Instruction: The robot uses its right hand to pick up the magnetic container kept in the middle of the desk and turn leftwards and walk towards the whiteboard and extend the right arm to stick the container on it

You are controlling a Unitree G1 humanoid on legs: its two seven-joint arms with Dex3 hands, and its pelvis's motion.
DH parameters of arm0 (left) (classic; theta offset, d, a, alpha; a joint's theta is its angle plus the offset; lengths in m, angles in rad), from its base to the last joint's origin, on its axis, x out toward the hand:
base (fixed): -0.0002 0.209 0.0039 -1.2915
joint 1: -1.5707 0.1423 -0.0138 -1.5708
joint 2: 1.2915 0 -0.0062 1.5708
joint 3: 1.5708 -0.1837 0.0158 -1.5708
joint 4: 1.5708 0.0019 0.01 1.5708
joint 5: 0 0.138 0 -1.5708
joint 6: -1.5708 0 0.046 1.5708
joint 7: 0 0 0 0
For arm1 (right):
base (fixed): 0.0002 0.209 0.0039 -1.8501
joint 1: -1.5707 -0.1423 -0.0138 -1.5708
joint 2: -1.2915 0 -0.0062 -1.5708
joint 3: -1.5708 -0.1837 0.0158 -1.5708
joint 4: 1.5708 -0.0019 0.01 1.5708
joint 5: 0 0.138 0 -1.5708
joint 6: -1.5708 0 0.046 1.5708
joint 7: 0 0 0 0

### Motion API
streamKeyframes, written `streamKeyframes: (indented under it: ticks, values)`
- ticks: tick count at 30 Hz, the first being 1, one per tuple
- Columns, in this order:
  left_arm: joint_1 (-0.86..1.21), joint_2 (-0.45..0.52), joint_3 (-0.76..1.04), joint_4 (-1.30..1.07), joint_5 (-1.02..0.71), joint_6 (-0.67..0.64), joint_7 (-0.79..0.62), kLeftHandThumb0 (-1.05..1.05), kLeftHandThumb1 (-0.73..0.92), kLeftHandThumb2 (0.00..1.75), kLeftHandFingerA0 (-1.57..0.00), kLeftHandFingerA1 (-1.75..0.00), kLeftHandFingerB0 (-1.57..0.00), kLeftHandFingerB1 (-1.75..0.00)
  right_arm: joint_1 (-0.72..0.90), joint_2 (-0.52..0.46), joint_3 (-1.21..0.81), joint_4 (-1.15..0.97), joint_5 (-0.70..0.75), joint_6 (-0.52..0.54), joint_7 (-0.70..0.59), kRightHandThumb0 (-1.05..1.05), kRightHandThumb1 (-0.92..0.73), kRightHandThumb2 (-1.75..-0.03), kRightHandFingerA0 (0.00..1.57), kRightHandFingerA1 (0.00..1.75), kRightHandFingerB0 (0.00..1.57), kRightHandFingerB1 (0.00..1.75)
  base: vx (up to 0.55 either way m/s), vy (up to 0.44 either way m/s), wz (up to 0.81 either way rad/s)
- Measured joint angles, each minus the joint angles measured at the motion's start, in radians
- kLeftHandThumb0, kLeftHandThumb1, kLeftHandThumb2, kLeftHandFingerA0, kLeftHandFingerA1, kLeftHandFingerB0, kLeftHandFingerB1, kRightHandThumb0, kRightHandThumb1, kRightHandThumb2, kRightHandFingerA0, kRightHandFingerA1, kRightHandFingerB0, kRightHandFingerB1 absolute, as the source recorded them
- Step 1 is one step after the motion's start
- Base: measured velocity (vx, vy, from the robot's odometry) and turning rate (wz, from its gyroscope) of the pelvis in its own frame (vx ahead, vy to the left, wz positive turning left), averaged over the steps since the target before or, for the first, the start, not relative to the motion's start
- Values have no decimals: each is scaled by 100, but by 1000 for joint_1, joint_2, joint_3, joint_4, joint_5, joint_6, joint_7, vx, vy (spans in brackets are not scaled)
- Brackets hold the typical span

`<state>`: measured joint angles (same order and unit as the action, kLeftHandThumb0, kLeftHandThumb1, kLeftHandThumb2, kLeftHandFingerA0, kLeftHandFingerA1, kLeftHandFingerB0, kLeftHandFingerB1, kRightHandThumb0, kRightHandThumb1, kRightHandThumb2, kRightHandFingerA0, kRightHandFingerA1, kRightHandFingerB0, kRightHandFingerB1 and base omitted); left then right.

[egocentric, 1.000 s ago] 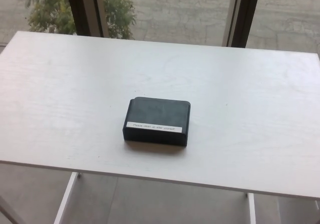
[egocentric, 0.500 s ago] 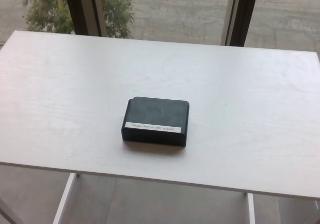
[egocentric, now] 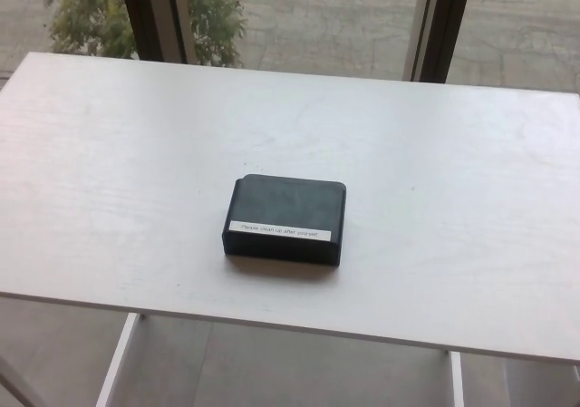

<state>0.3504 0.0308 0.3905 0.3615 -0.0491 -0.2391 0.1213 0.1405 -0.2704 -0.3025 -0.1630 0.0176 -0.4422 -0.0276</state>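
— Nothing on the counter has budged since a moment back; only the whole view has drifted a touch, so it's the robot's head that moved, not the box.

— And the magnetic container?

— Sits flat near the middle of the counter, a bit toward the near edge, its white label strip facing the robot. I'd say it lies there so the right arm can come at it with nothing in the way.

— What are the hands doing? Spread, closed?

— Can't tell you. Neither hand shows at all, left or right, so I won't guess at the fingers.

— So the pickup hasn't begun?

— Looks that way to me. The box is untouched, and no whiteboard is in sight, just window frames and a shrub outside beyond the far edge.
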Motion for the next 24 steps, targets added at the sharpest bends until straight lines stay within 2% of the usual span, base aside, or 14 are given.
streamKeyframes:
  ticks: [2, 3, 5, 6, 9, 10, 11, 12, 15, 16, 17, 19, 20, 24]
  values:
    - [3, -3, -1, 6, 0, 0, 0, 11, 55, 114, -95, -95, -89, -91, -45, -24, 36, -21, -7, 35, 18, -52, -55, -57, 50, 47, 27, 30, 0, 0, 0]
    - [4, -4, -2, 9, 0, 0, 0, 11, 54, 113, -97, -97, -88, -91, -59, -33, 49, -28, -10, 48, 25, -62, -56, -58, 48, 46, 25, 29, 0, 0, 0]
    - [8, -9, -5, 17, 0, 0, 0, 12, 54, 111, -98, -98, -88, -91, -106, -59, 87, -43, -19, 88, 45, -66, -56, -58, 46, 46, 24, 29, 0, 0, 0]
    - [11, -12, -5, 23, 0, 0, 0, 10, 58, 115, -94, -95, -88, -91, -133, -72, 106, -44, -26, 107, 56, -70, -42, -79, 30, 52, 13, 39, 0, 0, 0]
    - [20, -18, -6, 37, 0, 0, 0, 10, 59, 115, -95, -96, -89, -92, -209, -94, 161, -42, -47, 152, 84, -69, -41, -78, 27, 53, 12, 39, 0, 0, 0]
    - [22, -21, -7, 39, 0, 0, 0, 8, 68, 97, -96, -91, -90, -87, -230, -100, 177, -42, -53, 166, 93, -69, -40, -77, 20, 52, 10, 38, 0, 0, 0]
    - [25, -24, -7, 44, 0, 0, 0, 8, 68, 97, -96, -91, -90, -87, -266, -110, 205, -40, -62, 189, 107, -69, -40, -77, 20, 52, 10, 38, 0, 0, 0]
    - [28, -26, -8, 49, 0, 0, 0, 8, 59, 113, -93, -94, -87, -90, -301, -118, 232, -37, -71, 210, 122, -69, -39, -76, 16, 50, 8, 37, 0, 0, 0]
    - [40, -30, -8, 51, 1, 0, 0, 9, 58, 113, -95, -96, -88, -91, -397, -132, 305, -14, -98, 268, 164, -70, -40, -76, 16, 50, 7, 37, 0, 0, 0]
    - [42, -31, -9, 51, 1, 0, 0, 11, 58, 115, -97, -97, -90, -92, -420, -135, 324, -6, -105, 284, 175, -71, -41, -78, 9, 49, 7, 33, 0, 0, 0]
    - [45, -31, -9, 51, 1, 0, 0, 12, 58, 116, -97, -98, -91, -93, -447, -138, 346, 2, -114, 303, 189, -63, -37, -84, 12, 54, 0, 35, 0, 0, 0]
    - [51, -32, -9, 54, 0, 0, -1, 12, 58, 116, -97, -98, -91, -93, -502, -144, 394, 23, -133, 341, 216, -65, -38, -83, 12, 53, 1, 36, 0, 0, 0]
    - [52, -33, -8, 58, 0, 0, -1, 11, 59, 117, -96, -97, -88, -91, -526, -145, 414, 33, -140, 357, 228, -70, -41, -82, 7, 50, 1, 30, 0, 0, 0]
    - [59, -35, -8, 72, -2, 0, -3, 11, 59, 117, -95, -97, -88, -91, -602, -150, 480, 70, -167, 412, 266, -67, -39, -84, 6, 51, 4, 28, 0, 0, 0]
